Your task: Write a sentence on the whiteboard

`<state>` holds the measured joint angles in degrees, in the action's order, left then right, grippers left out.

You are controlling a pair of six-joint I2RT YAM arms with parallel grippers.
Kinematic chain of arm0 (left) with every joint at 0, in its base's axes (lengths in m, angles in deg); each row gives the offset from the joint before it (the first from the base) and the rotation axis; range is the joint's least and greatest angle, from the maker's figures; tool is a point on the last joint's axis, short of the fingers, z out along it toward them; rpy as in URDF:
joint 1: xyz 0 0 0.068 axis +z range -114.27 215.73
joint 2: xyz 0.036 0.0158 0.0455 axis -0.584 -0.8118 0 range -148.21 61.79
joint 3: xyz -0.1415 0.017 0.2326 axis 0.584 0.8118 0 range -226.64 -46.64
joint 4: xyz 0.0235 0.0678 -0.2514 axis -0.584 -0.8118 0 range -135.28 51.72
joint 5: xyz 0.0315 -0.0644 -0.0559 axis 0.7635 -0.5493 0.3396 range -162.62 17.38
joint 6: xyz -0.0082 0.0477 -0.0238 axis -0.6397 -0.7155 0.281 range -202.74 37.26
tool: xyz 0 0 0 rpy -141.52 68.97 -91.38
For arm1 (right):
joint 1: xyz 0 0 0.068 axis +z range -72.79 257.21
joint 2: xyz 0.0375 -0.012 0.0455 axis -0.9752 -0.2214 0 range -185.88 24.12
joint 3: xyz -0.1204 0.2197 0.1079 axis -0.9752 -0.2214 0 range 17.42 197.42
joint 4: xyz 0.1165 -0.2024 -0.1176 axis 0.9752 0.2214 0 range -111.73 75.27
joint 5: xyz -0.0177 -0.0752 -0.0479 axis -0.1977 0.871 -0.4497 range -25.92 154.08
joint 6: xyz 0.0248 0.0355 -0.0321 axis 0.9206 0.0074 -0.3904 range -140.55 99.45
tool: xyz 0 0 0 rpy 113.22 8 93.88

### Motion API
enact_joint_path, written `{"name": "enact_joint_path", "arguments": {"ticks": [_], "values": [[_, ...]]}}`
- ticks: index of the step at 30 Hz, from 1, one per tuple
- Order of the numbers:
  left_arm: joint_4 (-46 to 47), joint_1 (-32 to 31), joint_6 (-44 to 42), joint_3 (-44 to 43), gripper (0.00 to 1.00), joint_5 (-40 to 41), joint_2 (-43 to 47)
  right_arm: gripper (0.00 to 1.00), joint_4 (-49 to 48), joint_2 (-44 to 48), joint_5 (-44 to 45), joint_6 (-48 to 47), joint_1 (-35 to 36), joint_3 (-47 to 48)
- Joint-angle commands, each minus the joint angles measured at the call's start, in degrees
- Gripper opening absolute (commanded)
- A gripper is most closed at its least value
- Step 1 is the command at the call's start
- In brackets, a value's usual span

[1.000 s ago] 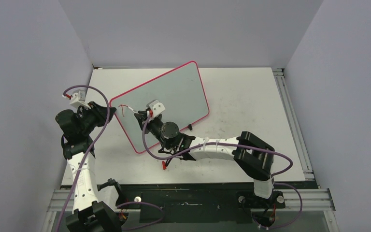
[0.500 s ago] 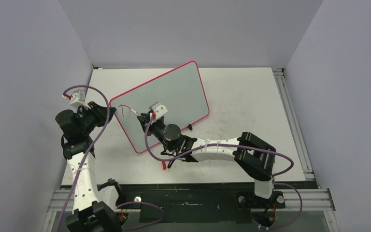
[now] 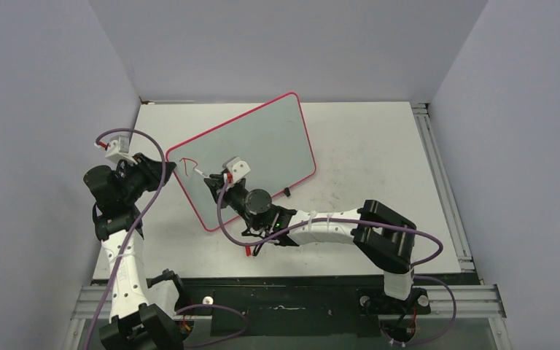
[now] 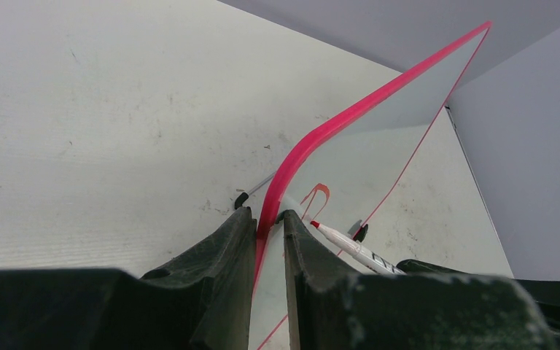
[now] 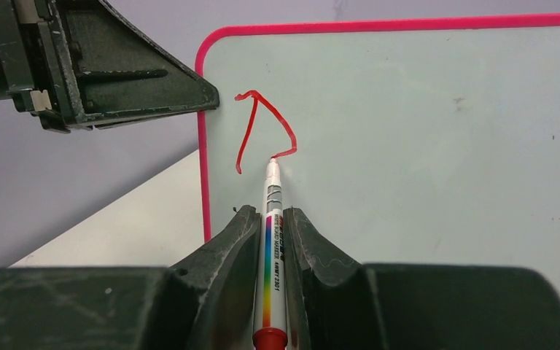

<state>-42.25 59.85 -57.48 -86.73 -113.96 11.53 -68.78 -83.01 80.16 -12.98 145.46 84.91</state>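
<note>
Nearest, the right gripper is clamping one marker tight between its fingers. The red tip is reaching just past the fingertips and touching the one whiteboard at the end of a single red stroke. Beyond and left of those fingers, the left gripper is pinching the board's pink rim near a corner, its jaws nearly closed on it. The board is running away from the fingers above the table.

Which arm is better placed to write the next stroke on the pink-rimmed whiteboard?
Right. The right gripper is shut on the white rainbow-labelled marker, tip at the red stroke on the glossy pink-rimmed whiteboard. The left gripper only pinches the board's rim.
</note>
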Motion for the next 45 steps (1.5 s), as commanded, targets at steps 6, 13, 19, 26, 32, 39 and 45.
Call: {"name": "enact_joint_path", "arguments": {"ticks": [6,13,19,26,32,39,45], "values": [[1.8,0.3,-0.3,-0.3,0.18,-1.0,0.5,0.05,-1.6,-0.2,-2.0,0.5,1.1,1.3],[1.8,0.3,-0.3,-0.4,0.18,-1.0,0.5,0.05,-1.2,-1.1,-2.6,0.5,1.8,2.1],[1.9,0.3,-0.3,-0.4,0.18,-1.0,0.4,0.05,-1.1,-1.8,-3.4,0.4,2.1,2.8],[1.9,0.3,-0.2,-0.4,0.18,-1.0,0.3,0.05,-0.3,-2.7,-3.4,-0.2,2.2,4.1],[1.9,0.3,-0.3,-0.4,0.18,-1.0,0.3,0.05,-0.2,-2.6,-0.7,-0.2,2.3,3.9],[1.9,0.3,-0.3,-0.4,0.18,-1.0,0.4,0.05,-0.1,-1.7,2.6,-1.3,2.1,3.3],[1.9,0.3,-0.3,-0.4,0.18,-0.9,0.4,0.05,-0.3,-1.2,3.6,-1.7,1.5,3.1]]}}
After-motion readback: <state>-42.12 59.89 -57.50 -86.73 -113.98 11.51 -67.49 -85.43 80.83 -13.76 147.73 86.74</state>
